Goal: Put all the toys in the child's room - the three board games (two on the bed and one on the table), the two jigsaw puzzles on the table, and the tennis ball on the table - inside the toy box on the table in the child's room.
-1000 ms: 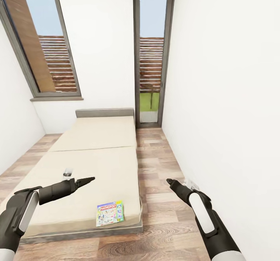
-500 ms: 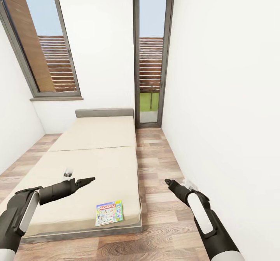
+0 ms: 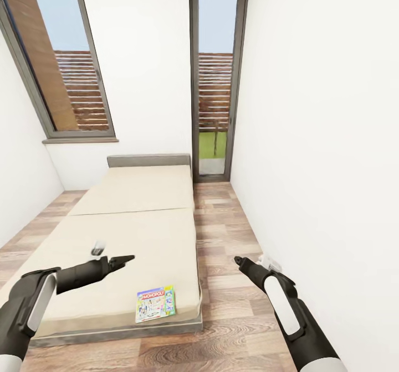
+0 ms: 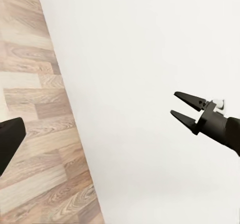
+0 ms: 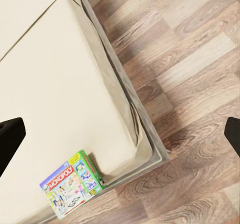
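Grippers first: the left gripper point(image 3: 123, 260) hangs above the near half of the bed point(image 3: 133, 233), its dark fingers seemingly drawn to a point in the head view, though from that angle I cannot tell for certain whether they are together or slightly parted. The right gripper point(image 3: 239, 261) is out over the wooden floor point(image 3: 221, 233) beside the bed; the left wrist view catches it against the white wall point(image 4: 150, 59) with its two fingers plainly apart and nothing between them point(image 4: 184, 106). Neither holds anything.

Moving outward, one board game, the Monopoly box point(image 3: 157, 303), lies flat on the mattress near the foot-end corner closest to the robot, on the side next to the floor strip. The right wrist view sees it too point(image 5: 72, 190), right at the mattress edge. It sits between the two arms, nearer the left gripper, and touched by neither.

A second board game is not to be made out on the bed here. No table, toy box, puzzles or ball appear, so how much has already been packed cannot be judged. As far as can be judged, at least this box remains to be picked up and carried to the toy box.
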Robot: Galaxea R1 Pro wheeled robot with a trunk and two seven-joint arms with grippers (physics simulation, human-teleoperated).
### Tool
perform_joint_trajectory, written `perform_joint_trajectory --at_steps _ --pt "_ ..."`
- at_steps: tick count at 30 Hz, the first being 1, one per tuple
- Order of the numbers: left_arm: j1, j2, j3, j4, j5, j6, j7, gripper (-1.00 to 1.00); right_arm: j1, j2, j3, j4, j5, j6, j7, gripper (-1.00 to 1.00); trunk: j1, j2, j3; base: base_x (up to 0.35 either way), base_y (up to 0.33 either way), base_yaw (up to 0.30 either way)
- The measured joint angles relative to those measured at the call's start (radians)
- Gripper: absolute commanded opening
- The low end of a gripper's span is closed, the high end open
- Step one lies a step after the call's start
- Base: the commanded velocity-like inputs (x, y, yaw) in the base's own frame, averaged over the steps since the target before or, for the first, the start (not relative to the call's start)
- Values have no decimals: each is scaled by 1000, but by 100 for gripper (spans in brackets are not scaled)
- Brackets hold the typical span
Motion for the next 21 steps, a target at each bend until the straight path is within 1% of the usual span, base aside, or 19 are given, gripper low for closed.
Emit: perform_joint_trajectory --at_steps 2,3,8,10,21 --pt "0 0 14 0 1 13 15 100 0 0 0 0 2 0 0 100 8 -14 -6 0 0 0" --pt "-1 0 29 1 1 22 26 100 0 -1 0 0 3 0 0 100 12 -21 -9 0 0 0" --pt "-2 0 36 1 1 28 31 100 0 -2 0 0 3 0 0 100 31 -56 -25 -4 0 0" --pt "-3 0 36 1 2 28 32 100 0 -2 0 0 4 0 0 100 39 -70 -32 -130 0 0" --pt "-6 -2 37 1 4 29 32 100 0 -2 -1 0 4 0 0 100 81 -147 -66 -291 0 0"
